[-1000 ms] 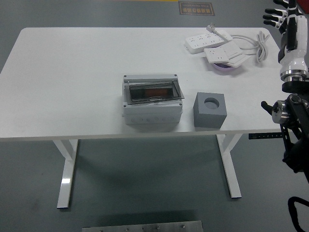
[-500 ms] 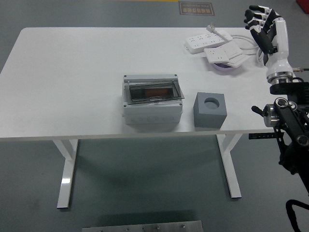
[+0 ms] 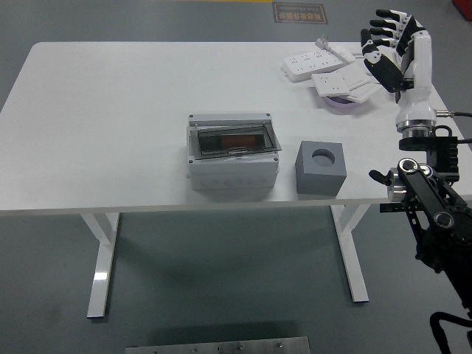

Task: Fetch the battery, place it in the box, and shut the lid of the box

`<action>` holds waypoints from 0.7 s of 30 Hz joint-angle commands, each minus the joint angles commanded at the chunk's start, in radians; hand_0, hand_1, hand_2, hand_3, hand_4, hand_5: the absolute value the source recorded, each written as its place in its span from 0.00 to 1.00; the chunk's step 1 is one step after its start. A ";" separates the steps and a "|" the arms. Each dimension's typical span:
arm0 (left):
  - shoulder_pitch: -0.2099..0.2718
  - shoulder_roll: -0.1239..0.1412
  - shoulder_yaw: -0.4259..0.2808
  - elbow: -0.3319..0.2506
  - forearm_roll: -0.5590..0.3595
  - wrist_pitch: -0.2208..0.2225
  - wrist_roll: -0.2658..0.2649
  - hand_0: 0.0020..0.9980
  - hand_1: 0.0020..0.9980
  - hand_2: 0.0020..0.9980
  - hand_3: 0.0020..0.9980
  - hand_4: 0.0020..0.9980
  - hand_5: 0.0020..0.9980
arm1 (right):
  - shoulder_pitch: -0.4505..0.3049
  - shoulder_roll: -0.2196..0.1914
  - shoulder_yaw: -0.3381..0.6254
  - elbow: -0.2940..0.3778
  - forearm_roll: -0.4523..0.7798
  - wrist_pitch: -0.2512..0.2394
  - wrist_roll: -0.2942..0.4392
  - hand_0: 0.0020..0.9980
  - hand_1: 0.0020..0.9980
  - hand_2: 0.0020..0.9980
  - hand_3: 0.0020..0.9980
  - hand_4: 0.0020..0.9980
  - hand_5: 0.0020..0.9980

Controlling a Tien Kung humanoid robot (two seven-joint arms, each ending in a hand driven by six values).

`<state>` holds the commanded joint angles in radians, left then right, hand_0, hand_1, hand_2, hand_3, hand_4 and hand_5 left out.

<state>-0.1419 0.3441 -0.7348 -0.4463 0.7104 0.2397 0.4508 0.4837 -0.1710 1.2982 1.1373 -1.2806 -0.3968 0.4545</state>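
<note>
The white tabletop (image 3: 110,110) stands on a grey floor (image 3: 221,295). The grey box (image 3: 233,153) sits in the middle with its dark lid ajar, beside a grey block (image 3: 321,168). The right hand (image 3: 389,46), fingers spread and holding nothing, hangs over white power strips (image 3: 328,68). I cannot see the battery.

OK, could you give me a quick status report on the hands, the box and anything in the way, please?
Right hand open, raised over far right table corner. Left hand not in view. Box near front edge, untouched. Grey block beside it; no battery seen.
</note>
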 joint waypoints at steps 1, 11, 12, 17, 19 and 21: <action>0.000 0.001 0.001 0.000 -0.001 0.001 0.000 0.68 0.74 0.65 0.57 0.56 0.18 | 0.003 0.000 -0.008 -0.001 -0.001 -0.004 0.001 0.37 0.50 0.56 0.64 0.66 0.25; 0.002 0.011 0.007 -0.001 -0.013 0.003 -0.004 0.68 0.75 0.65 0.57 0.56 0.18 | 0.018 -0.002 -0.074 -0.012 0.035 -0.061 0.055 0.38 0.51 0.56 0.64 0.66 0.24; 0.003 0.011 0.007 -0.001 -0.014 0.003 -0.005 0.68 0.75 0.65 0.57 0.56 0.18 | 0.018 -0.001 -0.079 -0.014 0.043 -0.074 0.069 0.38 0.51 0.56 0.64 0.66 0.24; 0.006 0.009 0.009 -0.001 -0.018 0.004 -0.006 0.68 0.75 0.65 0.57 0.56 0.18 | 0.012 0.004 -0.101 -0.010 0.032 -0.109 0.094 0.39 0.51 0.55 0.64 0.66 0.24; 0.007 0.008 0.010 0.000 -0.020 0.004 -0.006 0.68 0.75 0.65 0.57 0.56 0.18 | 0.007 0.008 -0.106 -0.010 0.040 -0.115 0.102 0.39 0.51 0.55 0.64 0.66 0.24; 0.008 0.007 0.010 0.000 -0.021 0.004 -0.007 0.68 0.74 0.64 0.57 0.55 0.18 | 0.002 0.012 -0.110 -0.009 0.059 -0.120 0.111 0.40 0.50 0.55 0.64 0.65 0.25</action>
<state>-0.1342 0.3514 -0.7245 -0.4466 0.6894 0.2440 0.4440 0.4855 -0.1589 1.1886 1.1280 -1.2217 -0.5164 0.5656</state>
